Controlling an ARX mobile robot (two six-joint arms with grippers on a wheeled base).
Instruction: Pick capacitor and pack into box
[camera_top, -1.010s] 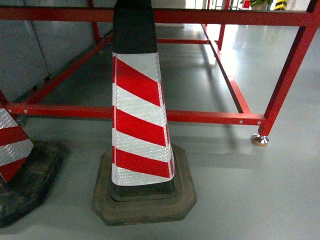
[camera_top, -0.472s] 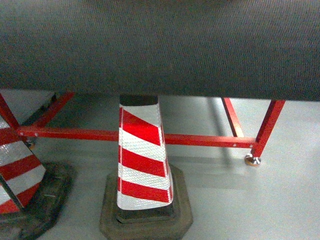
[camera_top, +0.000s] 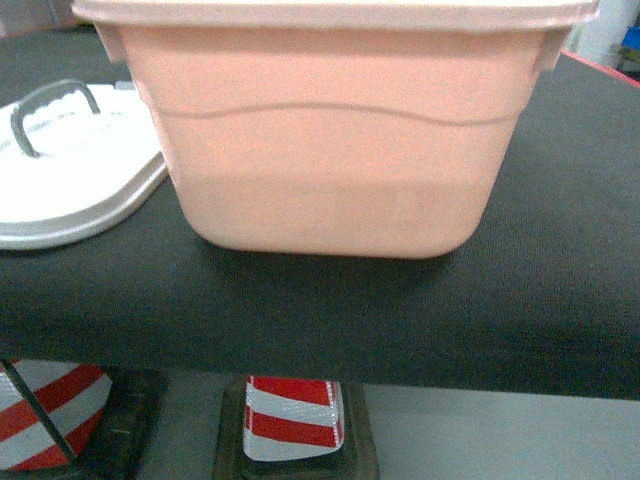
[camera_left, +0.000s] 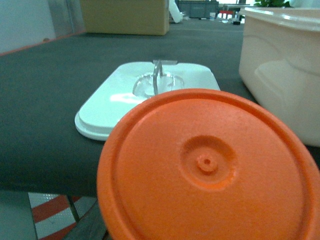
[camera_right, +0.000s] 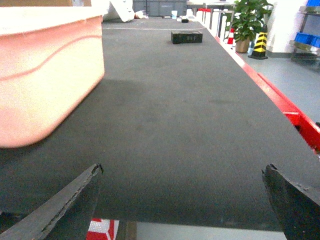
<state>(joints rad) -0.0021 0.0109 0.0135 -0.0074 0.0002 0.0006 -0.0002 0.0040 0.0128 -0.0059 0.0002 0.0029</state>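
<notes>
The box (camera_top: 330, 140) stands lidless at the bench's (camera_top: 540, 300) front edge, its inside hidden; its lid (camera_top: 70, 180) lies beside it, handle up; the right end effector (camera_right: 185, 200) is spread wide, empty; the left holds an orange disc (camera_left: 210, 170).

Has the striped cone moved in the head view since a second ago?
Cannot tell that the cone itself moved. It slid down the picture together with the floor, so the camera rose; now the table hides its top.

Head view rose: box (camera_top: 330, 150) now fills its upper middle.
</notes>
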